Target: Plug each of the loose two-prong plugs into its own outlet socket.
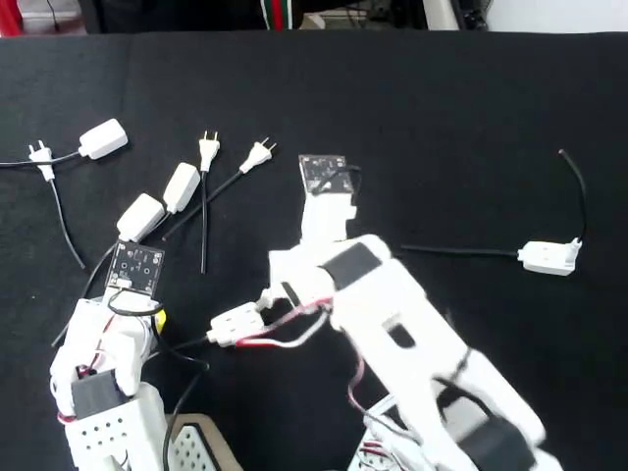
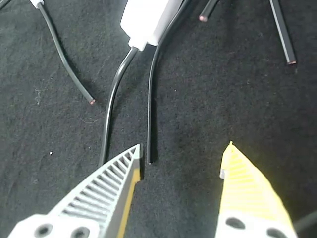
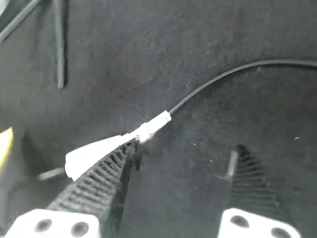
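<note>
Two loose white two-prong plugs lie side by side at the back left, their black cords trailing toward me. Below them sit two white sockets. My left gripper is open just short of the nearer socket, with a cord end beside its white finger. My right gripper is open low over the cloth. A white connector lies against one finger's tip, outside the gap. Its cord curves away.
Another socket and plug lie at the far left. A white connector with cords at both ends rests at the right. The right arm spans the table's middle, and the left arm stands at the front left.
</note>
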### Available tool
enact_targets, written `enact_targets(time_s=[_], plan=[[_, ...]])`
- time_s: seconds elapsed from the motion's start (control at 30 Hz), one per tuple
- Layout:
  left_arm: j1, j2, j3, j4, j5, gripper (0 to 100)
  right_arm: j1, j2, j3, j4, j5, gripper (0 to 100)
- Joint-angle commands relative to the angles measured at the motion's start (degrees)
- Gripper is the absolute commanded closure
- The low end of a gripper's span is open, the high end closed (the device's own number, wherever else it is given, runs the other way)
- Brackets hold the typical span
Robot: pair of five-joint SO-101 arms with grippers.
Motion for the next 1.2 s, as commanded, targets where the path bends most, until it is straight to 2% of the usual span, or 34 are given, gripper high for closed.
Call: enact_targets(time_s=[0.0,0.17,0.4,0.57,0.73,0.97,1.17], plan=[[0.40,-0.26,1.10,-1.14,-0.35,74,-0.09,9.19,-6.64,-2.64,-7.91,70.5],[0.40,-0.26,1.10,-1.14,-0.35,74,-3.16,18.68,-14.02,-2.55,-17.05,71.5],[0.40,-0.26,1.10,-1.14,-0.35,74,-3.08,20.18,-15.43,-3.08,-24.53,71.6],[0.40,-0.26,1.10,-1.05,-0.35,74,-3.08,20.18,-13.49,-5.19,-25.32,72.0],[0.40,-0.26,1.10,-1.05,-0.35,74,-3.16,20.18,-8.13,-12.75,-24.62,81.1],[0.40,-0.26,1.10,-1.05,-0.35,74,-2.99,20.18,-4.97,-14.42,-22.42,78.6],[0.40,-0.26,1.10,-1.05,-0.35,74,-3.08,20.18,-4.35,-14.33,-22.24,81.2]])
